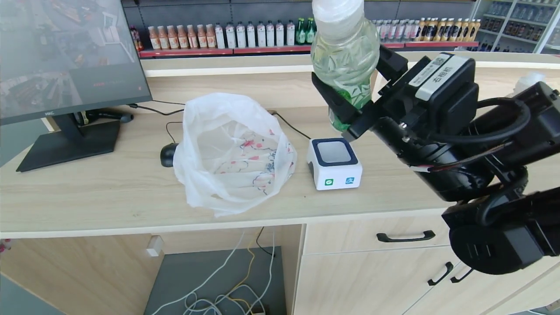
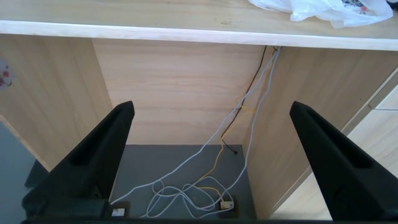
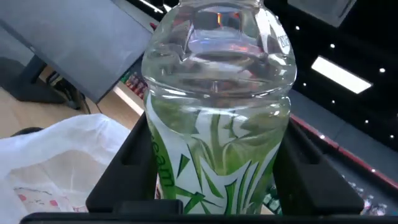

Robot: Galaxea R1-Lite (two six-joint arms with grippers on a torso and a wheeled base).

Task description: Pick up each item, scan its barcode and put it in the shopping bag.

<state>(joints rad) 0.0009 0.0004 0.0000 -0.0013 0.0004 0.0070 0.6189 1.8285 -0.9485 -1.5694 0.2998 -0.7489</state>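
My right gripper (image 1: 355,94) is shut on a clear plastic bottle (image 1: 345,57) with a green-and-white label, held upright in the air above and just behind the white barcode scanner (image 1: 334,163). The same bottle (image 3: 217,118) stands between the black fingers (image 3: 121,177) in the right wrist view. The white shopping bag (image 1: 234,153) stands open on the wooden counter (image 1: 109,192), left of the scanner; the bag (image 3: 56,162) appears left of the bottle. My left gripper (image 2: 211,162) hangs open in front of the counter edge, with nothing between its fingers.
A monitor (image 1: 65,57) on a black stand occupies the counter's left end, with a mouse (image 1: 168,155) beside the bag. Drawers with black handles (image 1: 406,237) sit under the counter. Loose cables (image 2: 205,180) lie in the recess below. Shelves of bottles (image 1: 245,35) line the back wall.
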